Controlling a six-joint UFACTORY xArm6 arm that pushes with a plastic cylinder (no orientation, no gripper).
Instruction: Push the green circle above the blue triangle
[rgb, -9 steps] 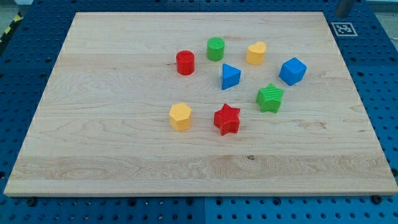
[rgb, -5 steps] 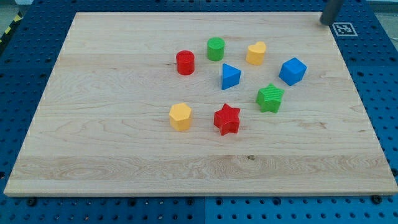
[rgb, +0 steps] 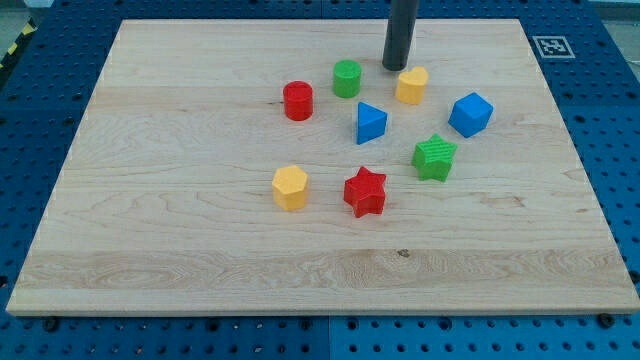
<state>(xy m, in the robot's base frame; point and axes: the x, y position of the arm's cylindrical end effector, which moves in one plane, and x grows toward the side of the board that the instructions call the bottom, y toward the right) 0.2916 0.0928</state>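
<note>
The green circle (rgb: 347, 78) is a short round block with a smooth top, standing upright in the middle part of the desk (rgb: 150, 200), closer to the far edge. The blue triangle (rgb: 370, 123) lies just below it and a little toward the right edge, not touching it.

The dark rod comes down straight from the far edge. My tip (rgb: 396, 67) rests between the green circle and the yellow block (rgb: 411, 86), very near the yellow one. There are no fingers at all, only this plain rod end, so nothing is held.

The red cylinder (rgb: 298, 101) stands to the left of the green circle.
</note>
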